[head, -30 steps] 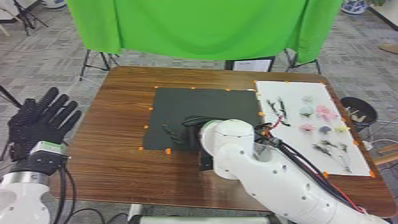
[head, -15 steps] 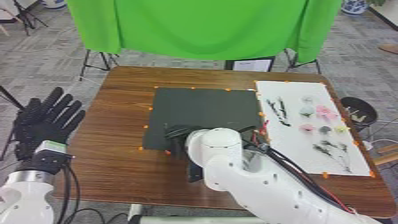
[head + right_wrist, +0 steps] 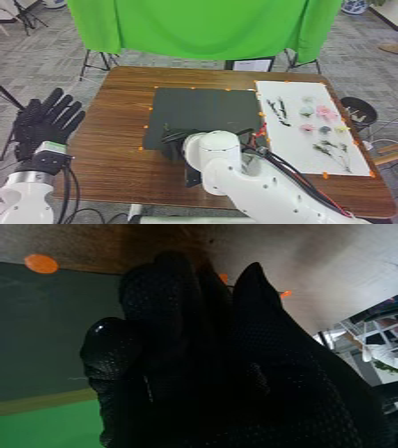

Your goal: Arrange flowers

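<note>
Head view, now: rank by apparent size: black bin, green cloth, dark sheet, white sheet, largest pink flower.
Largest to smallest:
1. Green cloth
2. White sheet
3. Dark sheet, partly covered by the right arm and robot hand
4. Black bin
5. Largest pink flower

The black-gloved left hand [image 3: 44, 125] is well apart from the dark grey rectangular mat [image 3: 204, 107], to its left, open with straight, slightly spread fingers pointing away from the white jointed left arm [image 3: 25, 195]. The white jointed right arm [image 3: 253, 175] slants in from the mat's near right, its black-gloved right hand [image 3: 175, 139] at the mat's near part.
</note>
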